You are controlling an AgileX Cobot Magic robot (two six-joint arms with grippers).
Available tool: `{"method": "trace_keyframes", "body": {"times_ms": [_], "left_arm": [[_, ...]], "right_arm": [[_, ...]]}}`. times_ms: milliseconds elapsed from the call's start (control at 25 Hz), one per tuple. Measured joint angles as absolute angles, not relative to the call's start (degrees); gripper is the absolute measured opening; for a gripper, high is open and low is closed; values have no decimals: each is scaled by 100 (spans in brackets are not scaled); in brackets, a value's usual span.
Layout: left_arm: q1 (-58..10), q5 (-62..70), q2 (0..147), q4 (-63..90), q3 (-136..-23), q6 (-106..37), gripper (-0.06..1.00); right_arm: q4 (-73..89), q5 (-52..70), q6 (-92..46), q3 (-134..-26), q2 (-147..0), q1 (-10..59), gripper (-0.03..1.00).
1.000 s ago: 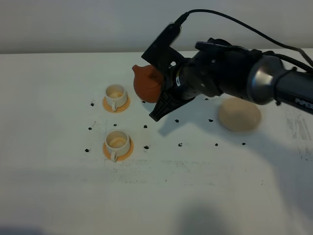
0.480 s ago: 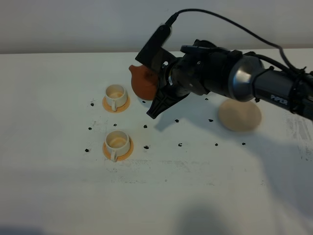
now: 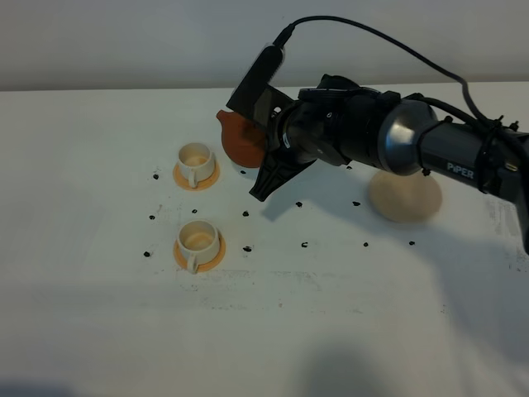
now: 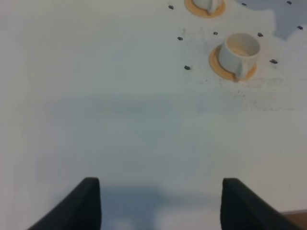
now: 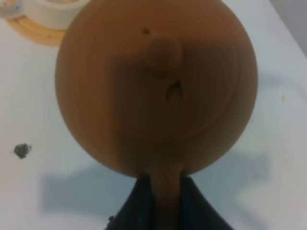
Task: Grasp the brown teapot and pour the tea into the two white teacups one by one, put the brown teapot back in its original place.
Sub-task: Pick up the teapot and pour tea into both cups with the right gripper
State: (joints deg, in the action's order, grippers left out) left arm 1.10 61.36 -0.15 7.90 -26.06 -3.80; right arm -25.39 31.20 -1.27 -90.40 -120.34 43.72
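The brown teapot (image 3: pixel 239 137) hangs in the air just right of the far white teacup (image 3: pixel 195 157), with its spout towards that cup. My right gripper (image 3: pixel 266 139) is shut on its stubby handle. In the right wrist view the teapot (image 5: pixel 158 86) fills the frame, lid knob facing the camera, and the gripper (image 5: pixel 165 203) clamps the handle. The near teacup (image 3: pixel 198 238) stands on its orange-tan saucer in front. The pale beige coaster (image 3: pixel 404 195) lies bare at the right. My left gripper (image 4: pixel 160 206) is open and empty, high over bare table short of the near cup (image 4: pixel 240 49).
Small black marks (image 3: pixel 304 245) dot the white table (image 3: pixel 331 314) around the cups and coaster. The right arm (image 3: pixel 446 153) reaches in from the right over the coaster. A cable (image 3: pixel 372 37) arcs above it. The back wall runs behind.
My right gripper has carried the teapot a little to the left, closer to the far cup. The cups, the coaster and the left gripper have not moved.
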Motion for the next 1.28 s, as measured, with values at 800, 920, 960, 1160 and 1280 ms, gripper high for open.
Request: {"method": "trace_keyframes", "body": {"times_ms": [800, 920, 960, 1160, 1280], "left_arm": [[110, 6136, -15, 790, -2606, -377, 51], [110, 6136, -15, 790, -2606, -377, 51], [110, 6136, -15, 790, -2606, -377, 51], [110, 6136, -15, 790, -2606, -377, 51], [110, 6136, -15, 790, -2606, -377, 51]], "right_arm": [[-3123, 2969, 0, -9370, -12445, 4510, 9], [-3329, 2965, 133, -9370, -12467, 4557, 9], [-3391, 2965, 190, -9370, -12467, 4570, 9], [-3637, 2958, 305, -9372, -12467, 4588, 9], [-3730, 2952, 310, -9372, -12467, 4588, 9]]}}
